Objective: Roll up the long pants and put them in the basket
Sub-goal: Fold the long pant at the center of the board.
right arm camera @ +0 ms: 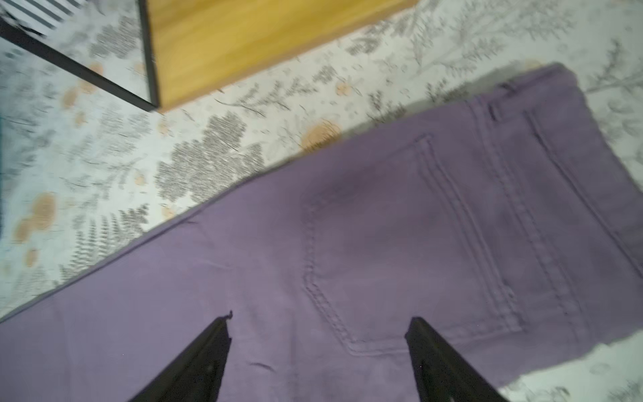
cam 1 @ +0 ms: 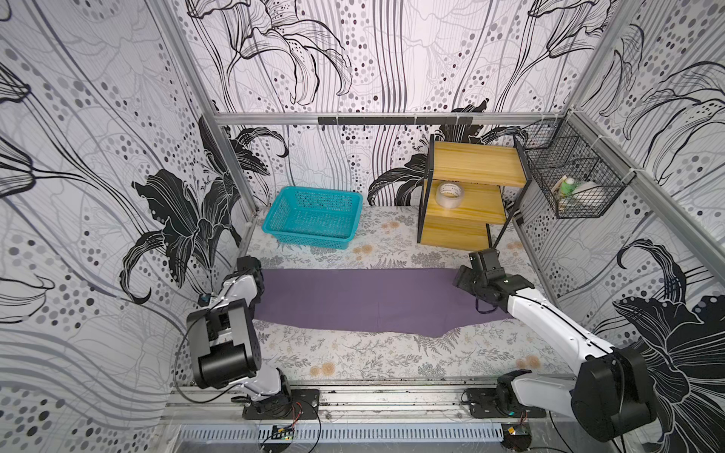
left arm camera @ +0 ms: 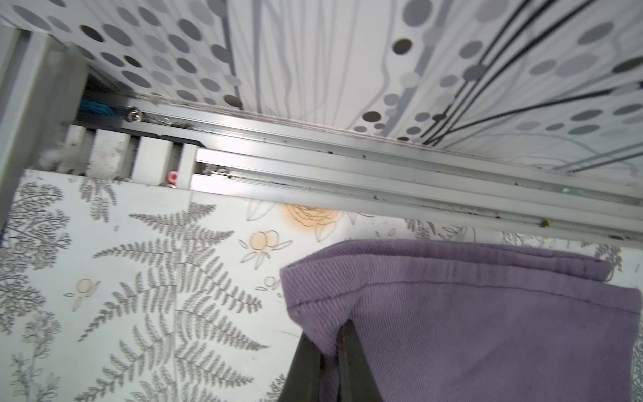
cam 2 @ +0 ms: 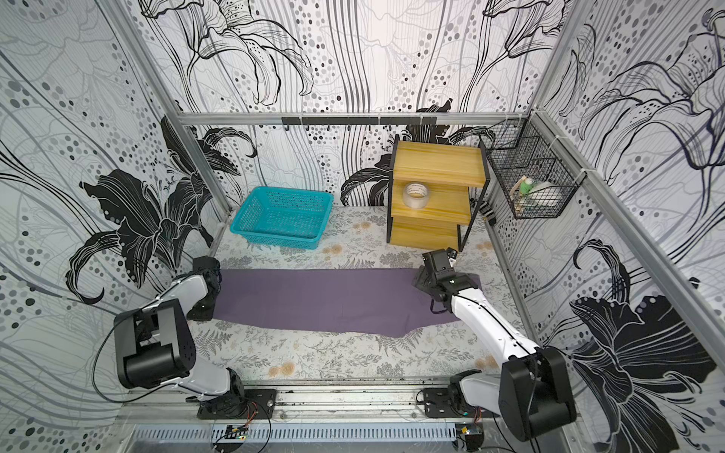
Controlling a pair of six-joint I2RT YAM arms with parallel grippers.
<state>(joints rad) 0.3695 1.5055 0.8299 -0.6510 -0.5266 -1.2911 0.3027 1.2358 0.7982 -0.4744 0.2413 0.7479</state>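
Note:
The long pants [cam 1: 353,298] [cam 2: 321,298] lie flat as a long purple strip across the flowered table, legs to the left and waist to the right. My left gripper [cam 1: 259,284] [cam 2: 216,282] is at the left end, shut on the hemmed leg end [left arm camera: 487,330], and fabric is pinched between the fingers of that gripper [left arm camera: 330,348]. My right gripper [cam 1: 458,280] [cam 2: 418,282] hangs over the waist end. In the right wrist view it [right arm camera: 318,323] stands open just above the back pocket [right arm camera: 400,243] with nothing between its fingers.
A teal basket [cam 1: 314,215] stands at the back left. A wooden shelf [cam 1: 467,196] carrying a tape roll [cam 1: 450,193] stands at the back right, close behind the right gripper. A wire basket [cam 1: 569,176] hangs on the right wall. A metal rail [left arm camera: 382,174] borders the table beside the left gripper.

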